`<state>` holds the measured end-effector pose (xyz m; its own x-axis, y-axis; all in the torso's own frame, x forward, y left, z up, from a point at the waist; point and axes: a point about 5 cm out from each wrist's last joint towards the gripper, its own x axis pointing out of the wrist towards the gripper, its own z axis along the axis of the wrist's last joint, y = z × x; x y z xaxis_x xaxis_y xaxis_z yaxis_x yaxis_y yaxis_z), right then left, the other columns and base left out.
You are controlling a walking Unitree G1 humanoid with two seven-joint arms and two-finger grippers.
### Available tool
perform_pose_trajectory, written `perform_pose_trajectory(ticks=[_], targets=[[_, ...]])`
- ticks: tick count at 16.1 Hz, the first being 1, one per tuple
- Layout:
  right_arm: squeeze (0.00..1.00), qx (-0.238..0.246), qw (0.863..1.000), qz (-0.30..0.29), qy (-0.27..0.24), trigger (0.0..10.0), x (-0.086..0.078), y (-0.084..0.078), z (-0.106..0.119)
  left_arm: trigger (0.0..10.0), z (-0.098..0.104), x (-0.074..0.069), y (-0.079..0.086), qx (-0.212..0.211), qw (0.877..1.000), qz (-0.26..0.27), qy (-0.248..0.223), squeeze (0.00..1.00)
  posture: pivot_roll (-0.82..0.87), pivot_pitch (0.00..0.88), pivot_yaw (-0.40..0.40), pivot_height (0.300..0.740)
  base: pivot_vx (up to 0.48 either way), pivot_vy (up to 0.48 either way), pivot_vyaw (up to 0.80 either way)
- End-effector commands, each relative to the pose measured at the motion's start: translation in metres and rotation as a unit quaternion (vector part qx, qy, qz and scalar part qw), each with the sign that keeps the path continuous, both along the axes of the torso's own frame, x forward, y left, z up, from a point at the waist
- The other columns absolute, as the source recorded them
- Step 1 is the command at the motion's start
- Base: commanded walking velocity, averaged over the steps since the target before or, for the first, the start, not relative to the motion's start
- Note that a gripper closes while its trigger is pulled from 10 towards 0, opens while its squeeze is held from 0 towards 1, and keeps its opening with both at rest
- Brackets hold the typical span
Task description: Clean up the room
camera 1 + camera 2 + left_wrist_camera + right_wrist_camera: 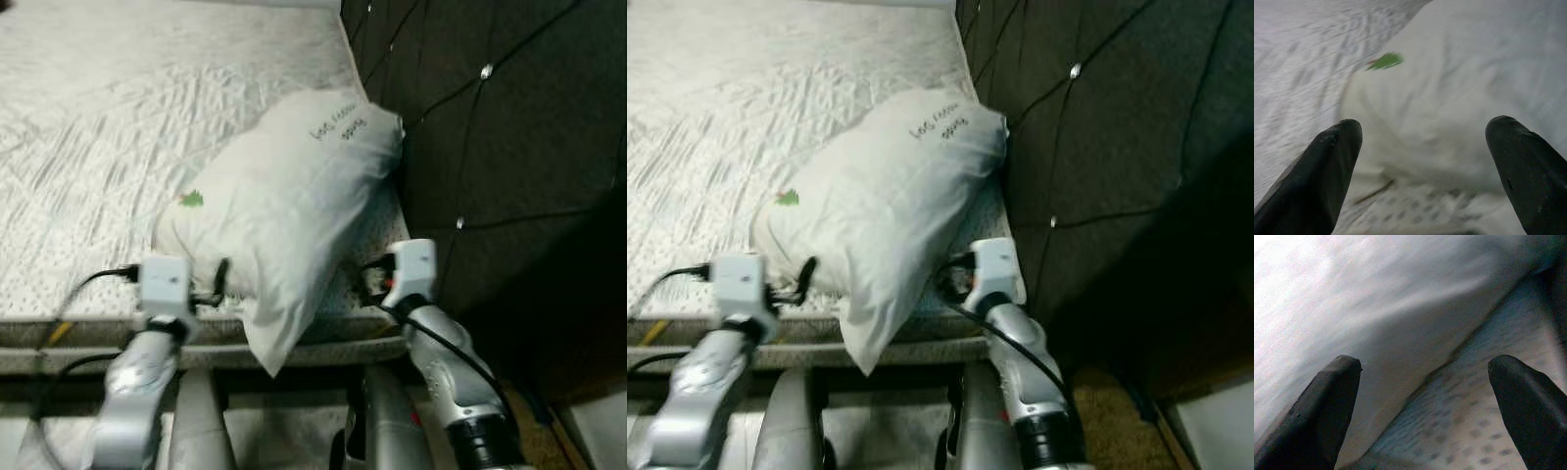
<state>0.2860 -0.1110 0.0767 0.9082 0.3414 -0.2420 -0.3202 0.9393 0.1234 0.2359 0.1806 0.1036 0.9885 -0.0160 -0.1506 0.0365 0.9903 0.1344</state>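
Note:
A white pillow [284, 206] with a small green mark [191, 200] and dark writing lies tilted on the quilted mattress [88, 157], close to the headboard. One corner hangs over the bed's near edge. My left gripper [219, 282] is open at the pillow's left side, fingers pointing at it; the left wrist view shows the pillow [1464, 88] just beyond the fingertips. My right gripper [366, 282] is open at the pillow's right underside, low over the mattress [1474, 421], with the pillow [1376, 308] beside one finger.
A dark tufted headboard [509, 147] rises along the right, tight against the pillow. The bed's padded edge [78, 338] runs in front of me. A strip of brownish floor [1117, 411] shows at lower right.

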Motion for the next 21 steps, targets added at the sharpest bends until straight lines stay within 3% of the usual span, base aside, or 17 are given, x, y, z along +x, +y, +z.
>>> perform_pose_trajectory(ticks=[1, 3, 6, 10, 12, 13, 17, 18, 21], targets=[[0.00, 0.001, 1.000, 0.020, 0.018, 10.0, 0.000, 0.004, -0.003, 10.0, 0.006, -0.006, 0.003, 0.008, 1.000, -0.001, -0.002, 0.00, 0.09, 0.165, -0.093, 0.577, 0.000, 0.000, 0.00], [0.00, 0.004, 0.998, 0.051, 0.029, 10.0, -0.001, 0.009, -0.003, 10.0, 0.007, -0.014, 0.008, 0.028, 1.000, 0.010, 0.006, 0.00, 0.11, 0.176, -0.098, 0.557, 0.000, 0.000, 0.00], [0.00, 0.003, 0.987, 0.151, 0.057, 10.0, -0.004, 0.019, -0.005, 10.0, 0.006, -0.025, 0.004, 0.032, 0.999, -0.007, 0.014, 0.00, 0.12, 0.179, -0.104, 0.537, 0.000, 0.000, 0.00], [0.00, -0.015, 0.969, 0.233, 0.075, 10.0, -0.009, 0.022, -0.007, 10.0, 0.003, -0.025, 0.003, 0.032, 0.999, -0.016, 0.020, 0.00, 0.12, 0.164, -0.094, 0.537, 0.000, 0.000, 0.00], [0.00, -0.010, 0.960, 0.269, 0.084, 10.0, -0.014, 0.021, -0.005, 10.0, 0.002, -0.024, 0.002, 0.028, 0.999, -0.024, 0.022, 0.00, 0.12, 0.150, -0.088, 0.537, 0.000, 0.000, 0.00], [0.00, 0.016, 0.949, 0.301, 0.091, 10.0, -0.018, 0.024, 0.001, 10.0, 0.002, -0.021, 0.002, 0.028, 0.999, -0.029, 0.021, 0.00, 0.12, 0.137, -0.084, 0.537, 0.000, 0.000, 0.00], [0.00, 0.050, 0.953, 0.287, 0.088, 10.0, -0.009, 0.047, 0.005, 10.0, -0.003, -0.022, 0.007, 0.039, 0.999, -0.022, 0.023, 0.00, 0.15, 0.078, -0.077, 0.537, 0.000, 0.000, 0.00], [0.00, 0.081, 0.952, 0.280, 0.096, 10.0, -0.004, 0.060, 0.008, 10.0, -0.005, -0.027, 0.012, 0.048, 0.998, -0.014, 0.030, 0.00, 0.17, 0.067, -0.079, 0.537, 0.000, 0.000, 0.00], [0.00, 0.116, 0.950, 0.268, 0.106, 10.0, 0.003, 0.077, 0.012, 10.0, -0.011, -0.040, 0.028, 0.062, 0.997, 0.030, 0.045, 0.00, 0.22, 0.063, -0.100, 0.537, 0.000, 0.000, 0.00]])
